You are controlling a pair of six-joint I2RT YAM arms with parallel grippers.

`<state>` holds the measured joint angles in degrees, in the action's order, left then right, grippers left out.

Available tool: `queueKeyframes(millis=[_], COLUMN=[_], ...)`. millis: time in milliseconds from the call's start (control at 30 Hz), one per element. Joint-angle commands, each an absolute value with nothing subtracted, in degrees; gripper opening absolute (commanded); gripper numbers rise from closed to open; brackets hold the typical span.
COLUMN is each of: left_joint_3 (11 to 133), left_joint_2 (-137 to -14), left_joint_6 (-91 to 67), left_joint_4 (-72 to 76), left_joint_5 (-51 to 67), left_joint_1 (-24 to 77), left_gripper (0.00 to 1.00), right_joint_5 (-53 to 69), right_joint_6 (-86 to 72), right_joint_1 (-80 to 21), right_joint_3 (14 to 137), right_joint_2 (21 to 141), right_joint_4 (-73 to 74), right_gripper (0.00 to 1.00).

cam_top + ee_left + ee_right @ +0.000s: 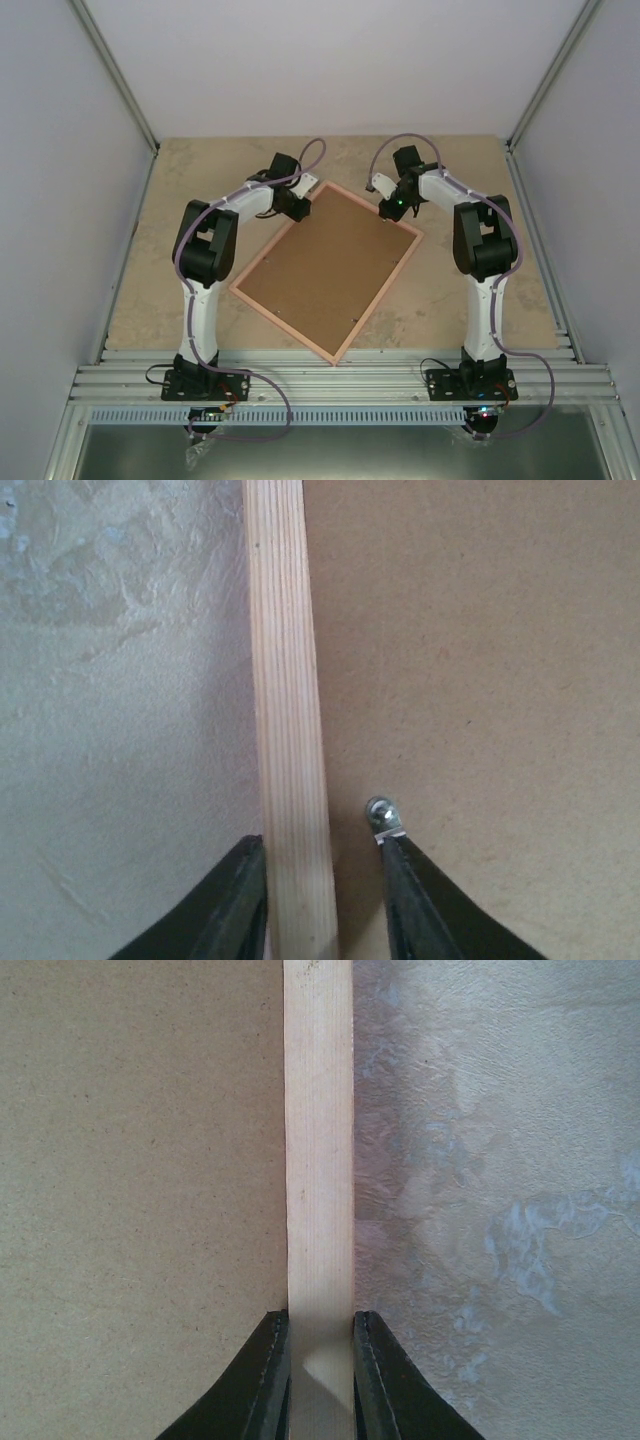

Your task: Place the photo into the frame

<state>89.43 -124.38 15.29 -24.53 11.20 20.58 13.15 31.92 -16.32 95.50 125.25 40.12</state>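
Skewed across the table (450, 300), the frame (318, 1160) lies back-up, seemingly light and stiff, its brown backing board (325, 270) in place and no photo visible; the thin wooden rails look the place to pinch. The right gripper (320, 1360) is clamped on one far rail. The left gripper (320, 845) straddles another, part-open, where a small metal tab (380, 815) beside one fingertip might snag.

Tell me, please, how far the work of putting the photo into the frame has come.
Looks done: the frame lies back up with the brown board seated in it. In hand: the right jaws pinch its rail; the left jaws straddle another rail, not fully closed. Remaining: I cannot confirm; the photo shows in no view, so it may be under the board.
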Motion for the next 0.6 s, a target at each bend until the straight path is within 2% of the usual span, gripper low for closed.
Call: queueKeyframes(millis=[0,133,267,567], left_joint_3=[89.8,90.56,90.6,91.41], left_joint_2=[-126.46,-126.98,-126.81,-121.33], left_joint_6=[19.17,19.99,19.91,16.41], left_joint_4=[-28.39,-28.33,-27.81,-27.09], left_joint_5=[7.89,7.08,7.28,14.22], left_joint_1=[21.0,21.01,21.01,18.92], left_gripper=[0.28,0.22,0.19,0.27], right_joint_5=[13.66,14.4,15.71,15.0], right_joint_6=[33.88,34.58,35.17,35.51], right_joint_1=[-16.7,-16.7,-16.71,-16.7], right_joint_3=[95.58,95.59,95.14,93.84], right_joint_2=[125.12,124.9,124.56,124.28], right_joint_4=[39.46,39.79,39.88,39.18], right_gripper=[0.01,0.0,0.01,0.0])
